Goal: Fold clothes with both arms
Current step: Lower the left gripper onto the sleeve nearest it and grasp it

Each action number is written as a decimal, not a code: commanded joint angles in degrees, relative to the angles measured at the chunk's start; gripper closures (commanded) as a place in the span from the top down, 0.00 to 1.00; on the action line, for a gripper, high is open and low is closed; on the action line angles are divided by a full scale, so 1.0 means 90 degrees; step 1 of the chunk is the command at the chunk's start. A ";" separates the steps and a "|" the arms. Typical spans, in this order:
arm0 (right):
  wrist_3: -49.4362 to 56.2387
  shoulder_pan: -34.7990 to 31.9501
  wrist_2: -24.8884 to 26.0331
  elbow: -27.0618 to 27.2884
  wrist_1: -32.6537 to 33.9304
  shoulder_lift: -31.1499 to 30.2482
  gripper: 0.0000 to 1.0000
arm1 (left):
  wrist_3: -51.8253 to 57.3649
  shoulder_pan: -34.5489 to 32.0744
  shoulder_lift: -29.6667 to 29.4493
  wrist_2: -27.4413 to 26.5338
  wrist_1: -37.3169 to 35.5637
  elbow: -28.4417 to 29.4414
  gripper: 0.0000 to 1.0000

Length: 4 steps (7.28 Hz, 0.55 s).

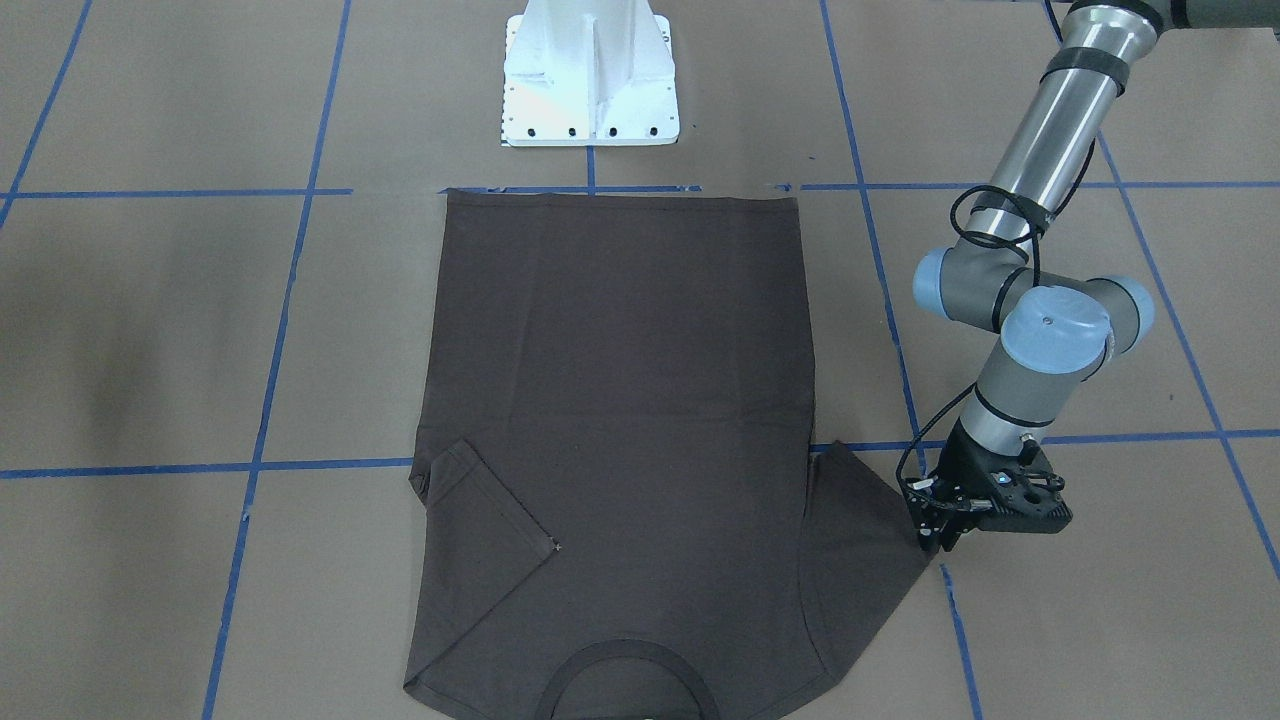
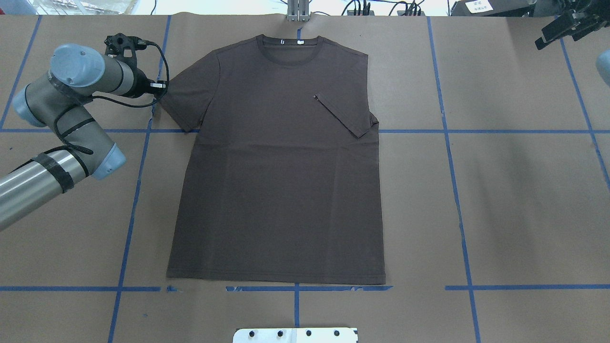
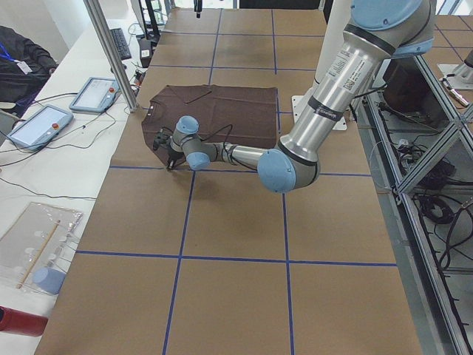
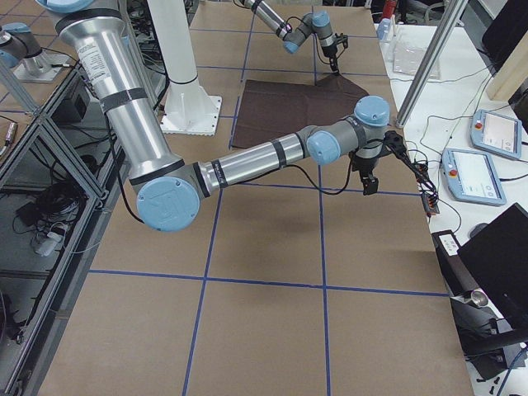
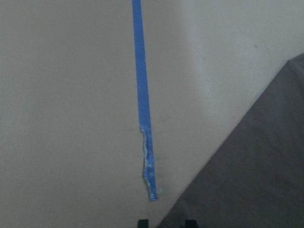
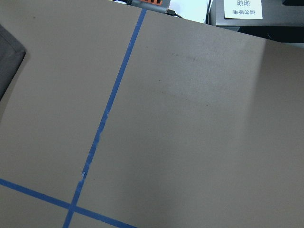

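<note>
The dark brown-grey T-shirt (image 1: 620, 400) lies flat on the brown table, collar (image 2: 288, 50) towards the far edge in the overhead view (image 2: 276, 181). One sleeve (image 2: 343, 114) is folded inward over the chest. The other sleeve (image 1: 860, 520) lies spread out. My left gripper (image 1: 932, 540) is down at the tip of this spread sleeve. In the left wrist view its tips (image 5: 166, 222) stand a little apart with the sleeve's edge (image 5: 256, 180) between them. My right gripper (image 2: 548, 37) hovers off the shirt at the far right corner; it is open.
The white pedestal (image 1: 590, 80) stands at the near edge by the shirt's hem. Blue tape lines (image 2: 452, 166) grid the table. Teach pendants (image 4: 491, 132) and a metal pole (image 3: 111, 52) stand beyond the table's far edge.
</note>
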<state>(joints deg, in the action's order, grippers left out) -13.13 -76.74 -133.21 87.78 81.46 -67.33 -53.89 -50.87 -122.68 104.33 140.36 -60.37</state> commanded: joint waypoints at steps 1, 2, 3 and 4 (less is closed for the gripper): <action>-0.0006 0.0001 -0.0004 -0.0007 0.0002 0.0001 1.00 | -0.0086 0.0017 -0.0021 0.0000 0.0010 -0.0021 0.20; 0.0003 0.0001 -0.0004 -0.0007 0.0002 0.0001 1.00 | -0.0561 0.0037 -0.0069 0.0000 0.0001 -0.0060 0.00; -0.0006 0.0001 -0.0004 -0.0007 0.0002 0.0001 1.00 | -0.0643 0.0076 -0.0147 0.0010 -0.0058 -0.0215 0.00; -0.0006 0.0001 -0.0004 0.0002 0.0002 0.0001 1.00 | -0.0682 0.0173 -0.0167 0.0019 -0.0155 -0.0419 0.00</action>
<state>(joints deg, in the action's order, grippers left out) -13.16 -76.73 -133.24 87.73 81.48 -67.33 -59.01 -50.11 -123.77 104.40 139.80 -62.26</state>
